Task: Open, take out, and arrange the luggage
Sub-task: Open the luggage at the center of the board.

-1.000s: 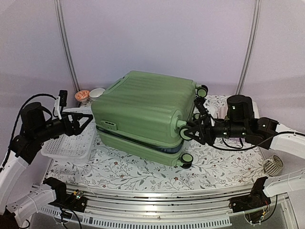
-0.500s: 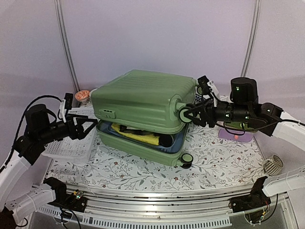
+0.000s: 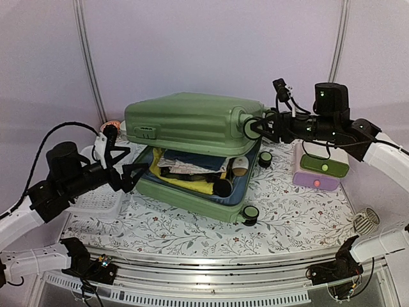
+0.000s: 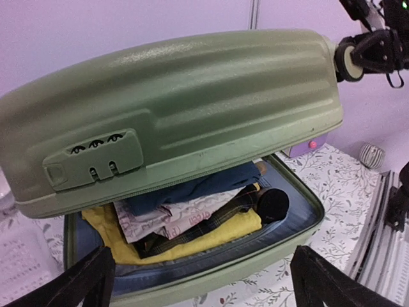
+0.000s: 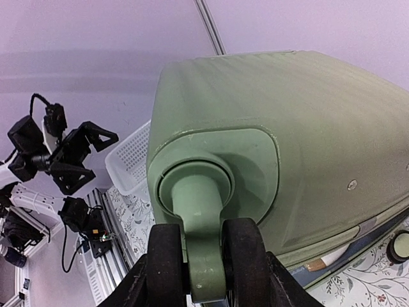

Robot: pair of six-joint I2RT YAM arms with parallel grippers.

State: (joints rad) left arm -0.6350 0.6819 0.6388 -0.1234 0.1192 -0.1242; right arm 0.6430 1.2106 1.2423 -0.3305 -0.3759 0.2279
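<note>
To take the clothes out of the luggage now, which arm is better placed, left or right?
Left. The left gripper is open and empty, facing the clothes in the gap. The right gripper is clamped on a wheel of the lid, holding it up; letting go would likely drop it.

soft, even, lilac-tinted light from above; shadows are faint. the luggage [image 4: 192, 96] lid carries a dull sheen along its ribs in the left wrist view and shades the clothes [image 4: 192, 217] beneath. both wrist views bow at their edges.
</note>
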